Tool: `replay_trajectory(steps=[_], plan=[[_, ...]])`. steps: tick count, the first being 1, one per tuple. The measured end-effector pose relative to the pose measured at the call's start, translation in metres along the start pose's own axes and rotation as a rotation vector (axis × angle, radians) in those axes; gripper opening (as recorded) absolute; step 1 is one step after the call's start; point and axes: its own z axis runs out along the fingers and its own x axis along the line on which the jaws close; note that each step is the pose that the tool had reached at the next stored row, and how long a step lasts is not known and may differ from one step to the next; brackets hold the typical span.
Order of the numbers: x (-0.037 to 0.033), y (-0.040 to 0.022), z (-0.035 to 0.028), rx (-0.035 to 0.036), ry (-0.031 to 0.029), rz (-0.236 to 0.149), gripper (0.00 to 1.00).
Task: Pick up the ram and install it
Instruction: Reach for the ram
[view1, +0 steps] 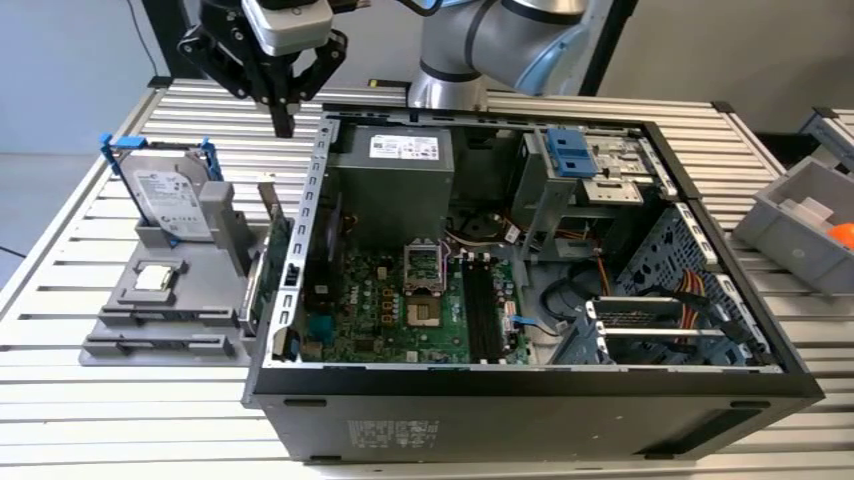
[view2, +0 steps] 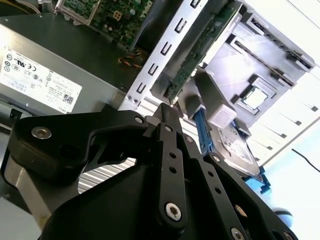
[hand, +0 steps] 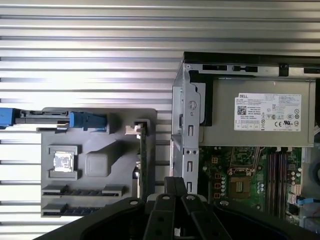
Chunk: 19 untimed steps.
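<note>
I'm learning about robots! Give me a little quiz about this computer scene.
1. True or false: the tool is gripping a part.
2. Where does the hard drive stand? A in the grey holder; B in a bag; C in a drawer.
3. Fill in: the green card stands in the holder on the side nearest the ____.
Key: 1 false, it is shut on nothing; 2 A; 3 computer case.
</note>
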Motion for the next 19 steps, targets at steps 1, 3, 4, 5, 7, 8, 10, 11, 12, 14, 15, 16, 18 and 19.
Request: replay_trajectory(steps=[1, 3, 4, 5, 7, 8, 10, 11, 12, 14, 15, 16, 18, 19], plan=[[0.0013, 0.0, 0.0, 0.0, 0.0, 0.0, 0.0], [0.0041, 0.0, 0.0, 0.0, 0.0, 0.0, 0.0], [0.0055, 0.0, -0.0001, 0.0, 0.0, 0.0, 0.0], [0.0068, 0.0, -0.0001, 0.0, 0.0, 0.0, 0.0], [0.0092, -0.0001, -0.0001, -0.0001, -0.0001, 0.0, 0.0], [0.0103, -0.0001, -0.0001, 0.0, 0.0, 0.0, 0.0], [0.0123, -0.0001, -0.0001, 0.0, 0.0001, -0.001, 0.0], [0.0132, -0.0001, 0.0, 0.0, 0.0002, -0.001, 0.0], [0.0141, -0.0002, 0.0, 0.0, 0.0002, -0.001, 0.0], [0.016, -0.0002, 0.0001, 0.0, 0.0003, -0.001, 0.0], [0.0168, -0.0002, 0.0001, -0.0001, 0.0004, -0.001, 0.0], [0.0176, -0.0002, 0.0001, 0.0, 0.0005, -0.001, 0.0], [0.0193, -0.0002, 0.0002, -0.0001, 0.0006, -0.001, 0.0], [0.0204, -0.0002, 0.0002, 0.0, 0.0006, -0.002, 0.0]])
